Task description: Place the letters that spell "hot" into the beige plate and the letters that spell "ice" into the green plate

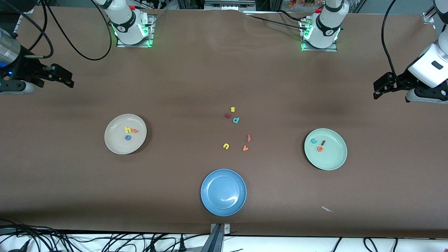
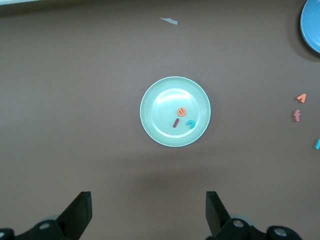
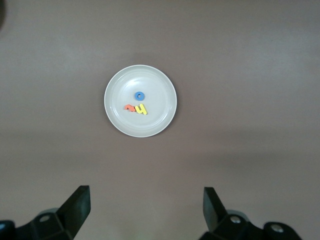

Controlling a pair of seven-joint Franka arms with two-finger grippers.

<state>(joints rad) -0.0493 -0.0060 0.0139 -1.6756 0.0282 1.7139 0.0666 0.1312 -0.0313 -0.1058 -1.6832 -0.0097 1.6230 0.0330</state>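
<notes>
Six spare letters (image 1: 236,130) and blue plate (image 1: 223,192) mid-counter. Beige plate (image 1: 119,147) holds h, o, t (image 1: 130,132); green plate (image 1: 332,159) holds i, c, e (image 1: 319,145). Left claw (image 1: 379,89) and right claw (image 1: 64,77) released, raised at counter ends.

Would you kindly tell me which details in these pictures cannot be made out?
- Dark red letter beside the yellow s, front view: too small to read.
- Blue plate, left wrist view: cut off by the frame edge.
- Teal letter, left wrist view: mostly cut off at the edge.
</notes>
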